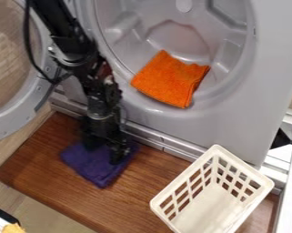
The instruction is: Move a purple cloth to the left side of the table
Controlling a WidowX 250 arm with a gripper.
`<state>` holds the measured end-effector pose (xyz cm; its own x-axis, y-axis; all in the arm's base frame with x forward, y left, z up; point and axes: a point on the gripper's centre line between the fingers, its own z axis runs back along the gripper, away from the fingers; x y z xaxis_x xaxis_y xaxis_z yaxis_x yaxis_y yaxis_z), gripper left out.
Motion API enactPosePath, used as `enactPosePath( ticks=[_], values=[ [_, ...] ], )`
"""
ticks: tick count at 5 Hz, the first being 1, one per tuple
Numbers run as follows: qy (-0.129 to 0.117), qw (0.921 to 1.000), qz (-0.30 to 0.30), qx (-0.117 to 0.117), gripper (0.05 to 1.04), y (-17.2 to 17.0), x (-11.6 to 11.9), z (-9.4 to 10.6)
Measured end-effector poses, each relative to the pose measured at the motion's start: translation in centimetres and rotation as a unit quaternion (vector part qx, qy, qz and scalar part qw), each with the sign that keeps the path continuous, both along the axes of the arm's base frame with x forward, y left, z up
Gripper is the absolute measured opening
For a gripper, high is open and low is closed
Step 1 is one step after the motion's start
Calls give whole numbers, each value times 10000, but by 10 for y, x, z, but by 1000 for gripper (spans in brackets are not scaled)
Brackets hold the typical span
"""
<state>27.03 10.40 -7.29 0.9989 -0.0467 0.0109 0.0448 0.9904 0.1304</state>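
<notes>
1. Your end effector (105,153) is pointing down at the purple cloth (98,172), its fingers standing apart; you cannot tell whether they are touching it.
2. The cloth is lying on the left part of the tabletop (142,191), beneath your end effector.

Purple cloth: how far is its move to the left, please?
Looks done: the purple cloth lies on the left part of the wooden table. In hand: the end effector is down at it, hold unclear. Left, probably: releasing, if gripped, and lifting away.
</notes>
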Motion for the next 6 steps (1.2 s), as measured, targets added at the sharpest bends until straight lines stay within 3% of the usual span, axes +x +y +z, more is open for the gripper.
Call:
enactPosePath(
  ticks=[2, 6],
  values=[
    [120, 9990, 436, -24, 1001, 21, -20, 0],
    [225, 9988, 62, -431, 998, 10, -18, 7]
  ],
)
